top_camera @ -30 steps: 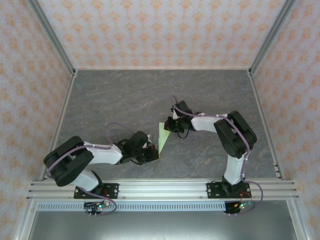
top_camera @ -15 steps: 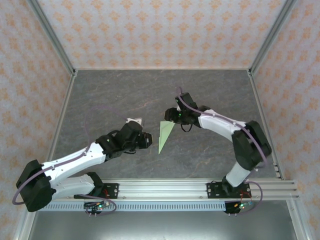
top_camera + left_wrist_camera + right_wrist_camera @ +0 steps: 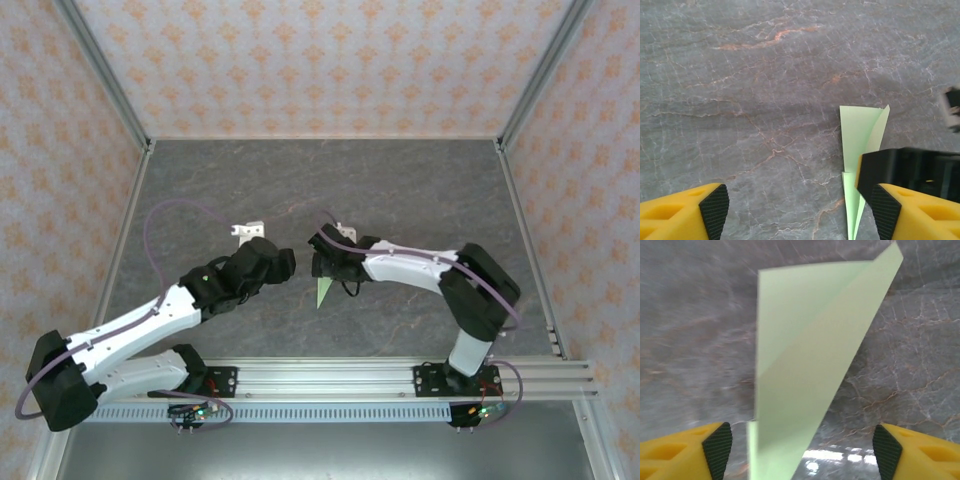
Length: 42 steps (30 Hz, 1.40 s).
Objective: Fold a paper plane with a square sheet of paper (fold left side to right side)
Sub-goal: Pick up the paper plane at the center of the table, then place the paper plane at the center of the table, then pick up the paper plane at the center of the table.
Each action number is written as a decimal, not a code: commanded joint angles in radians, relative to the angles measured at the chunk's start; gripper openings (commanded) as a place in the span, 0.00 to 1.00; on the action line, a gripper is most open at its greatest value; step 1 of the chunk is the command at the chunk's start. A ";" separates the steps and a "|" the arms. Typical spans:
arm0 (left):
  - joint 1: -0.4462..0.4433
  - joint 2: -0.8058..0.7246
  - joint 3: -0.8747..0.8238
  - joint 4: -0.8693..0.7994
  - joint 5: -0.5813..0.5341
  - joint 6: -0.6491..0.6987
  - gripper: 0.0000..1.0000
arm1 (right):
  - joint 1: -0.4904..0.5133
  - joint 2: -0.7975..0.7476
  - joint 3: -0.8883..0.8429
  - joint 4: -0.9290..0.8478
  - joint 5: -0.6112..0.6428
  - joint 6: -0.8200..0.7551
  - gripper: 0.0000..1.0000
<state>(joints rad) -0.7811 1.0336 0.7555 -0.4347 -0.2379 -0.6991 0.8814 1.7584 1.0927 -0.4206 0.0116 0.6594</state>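
The pale-green sheet of paper (image 3: pixel 805 365), folded into a slim pointed dart like a paper plane, lies flat on the grey marbled table. From above, its narrow tip (image 3: pixel 322 292) pokes out below my right gripper (image 3: pixel 320 265), which hovers over its wide end. That right gripper (image 3: pixel 802 450) is open, its pads (image 3: pixel 717 450) well clear of the paper on both sides. My left gripper (image 3: pixel 283 262) sits just left of the paper, also open (image 3: pixel 800 210). In the left wrist view the paper (image 3: pixel 860 132) lies by the right pad (image 3: pixel 885 212), partly hidden behind the right gripper's black body (image 3: pixel 905 170).
The table (image 3: pixel 250 190) is ringed by patterned walls with aluminium posts (image 3: pixel 100 70). A metal rail (image 3: pixel 320 378) carrying both arm bases runs along the near edge. The two grippers stand close together at the table's middle.
Both grippers were shut on the paper and have opened. The paper now lies free on the table. The left arm stretched out and drew left; the right gripper moved left over the paper.
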 commanded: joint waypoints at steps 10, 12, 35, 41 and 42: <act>-0.001 -0.084 -0.043 -0.055 -0.080 0.020 0.89 | 0.011 -0.007 0.035 -0.050 0.051 0.027 0.14; 0.000 -0.094 -0.045 -0.053 -0.085 0.022 0.90 | 0.011 -0.060 0.007 -0.011 0.030 0.007 0.02; -0.001 -0.204 -0.094 0.119 0.167 0.197 0.93 | -0.192 -0.302 -0.279 0.027 -0.106 -0.219 0.39; -0.001 -0.227 -0.118 0.169 0.190 0.209 0.94 | -0.099 -0.361 -0.130 -0.256 0.020 -0.199 0.45; -0.001 -0.235 -0.126 0.183 0.193 0.210 0.94 | -0.086 -0.364 -0.129 -0.245 -0.002 -0.180 0.45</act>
<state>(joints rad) -0.7811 0.8249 0.6548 -0.3084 -0.0593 -0.5179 0.7528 1.4216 0.9409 -0.5110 -0.0555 0.4679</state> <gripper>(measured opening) 0.940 0.449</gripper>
